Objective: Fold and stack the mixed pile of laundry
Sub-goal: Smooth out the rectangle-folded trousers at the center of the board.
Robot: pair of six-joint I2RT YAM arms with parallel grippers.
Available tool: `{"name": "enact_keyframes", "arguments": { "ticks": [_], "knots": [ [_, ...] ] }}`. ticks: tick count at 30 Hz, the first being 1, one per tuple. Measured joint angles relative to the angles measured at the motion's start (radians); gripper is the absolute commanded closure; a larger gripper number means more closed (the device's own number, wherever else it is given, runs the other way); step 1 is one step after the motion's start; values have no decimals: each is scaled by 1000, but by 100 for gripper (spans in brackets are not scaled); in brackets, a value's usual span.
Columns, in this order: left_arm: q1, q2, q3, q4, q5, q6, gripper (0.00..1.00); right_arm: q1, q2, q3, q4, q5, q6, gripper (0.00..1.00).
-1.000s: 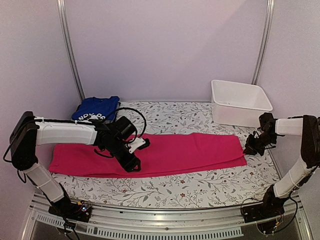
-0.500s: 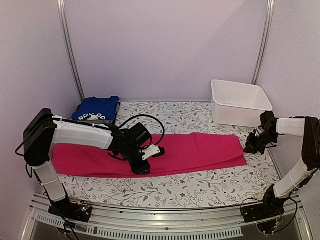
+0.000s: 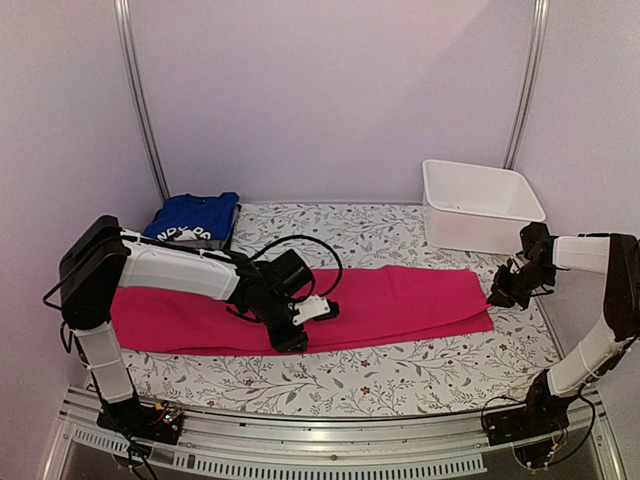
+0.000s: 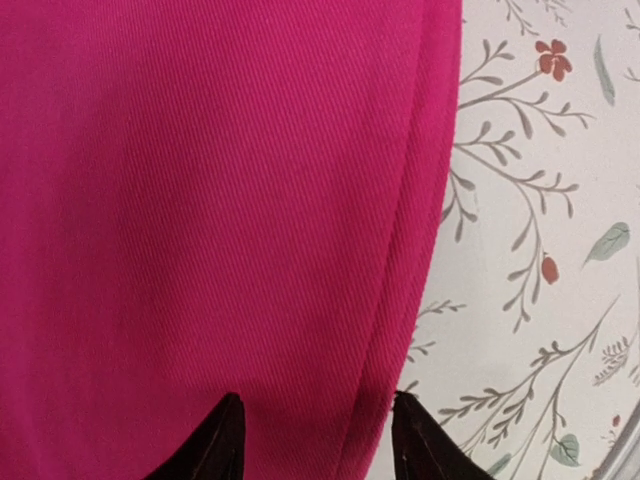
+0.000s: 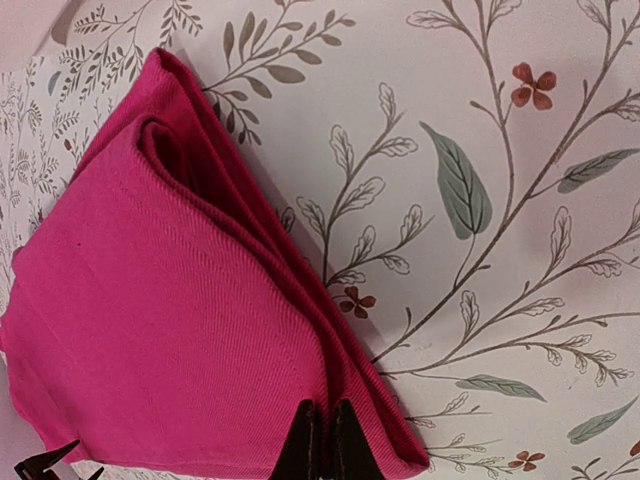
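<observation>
- Left claw [image 4: 322, 440]: half open; tips straddle magenta garment [image 3: 400, 300] at its near edge
- Right claw [image 5: 322, 440]: closed tight; pinching that garment's right end
- Blue garment [image 3: 193, 214]: folded; beyond magenta garment's left end

From above, the left arm [image 3: 185, 270] is covering the middle of the pink garment [image 3: 410, 300]. The left gripper [image 3: 291, 339] is showing only as a dark lump, with its fingers hiding under the wrist. The right gripper [image 3: 500, 296] is appearing too small there to tell how its jaws are standing. The blue garment [image 3: 190, 213] is folding over its white print [image 3: 185, 236], so the letters are getting cut off. In the left wrist view the pink cloth is running off the top, left and bottom edges, and only two fingertips [image 4: 222, 445] are entering the picture. In the right wrist view the fingertips [image 5: 305, 445], pressed together on the cloth's hem, are being cut by the bottom edge. The inside of the fold is lying in shadow.
</observation>
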State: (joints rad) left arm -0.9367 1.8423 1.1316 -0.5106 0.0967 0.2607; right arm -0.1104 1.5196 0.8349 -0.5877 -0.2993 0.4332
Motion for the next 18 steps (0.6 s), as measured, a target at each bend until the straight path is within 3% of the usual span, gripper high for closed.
{"name": "enact_keyframes", "arguments": {
  "ticks": [6,11,15,18],
  "knots": [
    [-4,25,3,-5,-28,9,71,0,0,0,0,-2,0,100],
    [-4,26,16,-11,-50,10,79,0,0,1,-3,-3,0,100],
    [-4,19,18,-20,-56,11,100,0,0,5,-8,-4,0,100],
    [-4,7,18,-31,-58,17,100,0,0,8,-19,-4,0,100]
  ]
}}
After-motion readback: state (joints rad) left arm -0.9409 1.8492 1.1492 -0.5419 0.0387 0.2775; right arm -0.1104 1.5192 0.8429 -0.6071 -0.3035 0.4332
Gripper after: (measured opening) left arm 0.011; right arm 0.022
